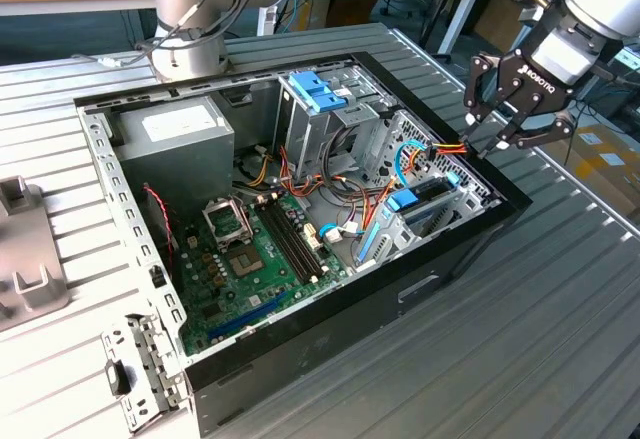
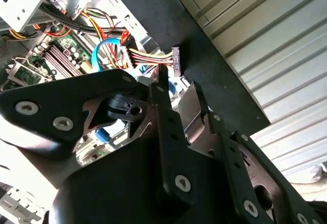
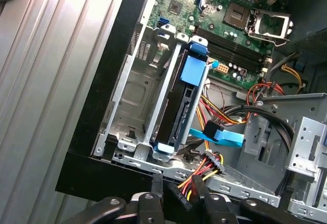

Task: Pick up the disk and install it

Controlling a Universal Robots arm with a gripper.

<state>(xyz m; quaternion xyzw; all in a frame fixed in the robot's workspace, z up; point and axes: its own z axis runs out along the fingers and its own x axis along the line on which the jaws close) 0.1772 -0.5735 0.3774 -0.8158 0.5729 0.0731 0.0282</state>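
The disk [image 3: 176,106], a dark flat drive with a light-blue rail bracket [image 3: 193,71], stands on edge in the metal drive cage [image 3: 133,96] at the corner of the open computer case. In the exterior view the disk [image 1: 420,197] lies at that view's right, inside the case. My gripper [image 1: 487,147] hovers just above that corner of the case, open, apart from the disk. A black power connector [image 3: 179,192] on red, yellow and black wires lies loose between and just beyond my fingertips [image 3: 156,196]. In the second wrist view the connector [image 2: 176,60] lies past the gripper [image 2: 176,89].
The case's black rim [image 1: 505,204] runs right under the gripper. Inside are the green motherboard [image 1: 250,259], a grey power supply [image 1: 180,129], a blue two-tab piece [image 1: 315,89] and cable bundles [image 1: 350,174]. The arm's base [image 1: 190,29] stands behind the case. A grey fixture [image 1: 25,249] lies at the left.
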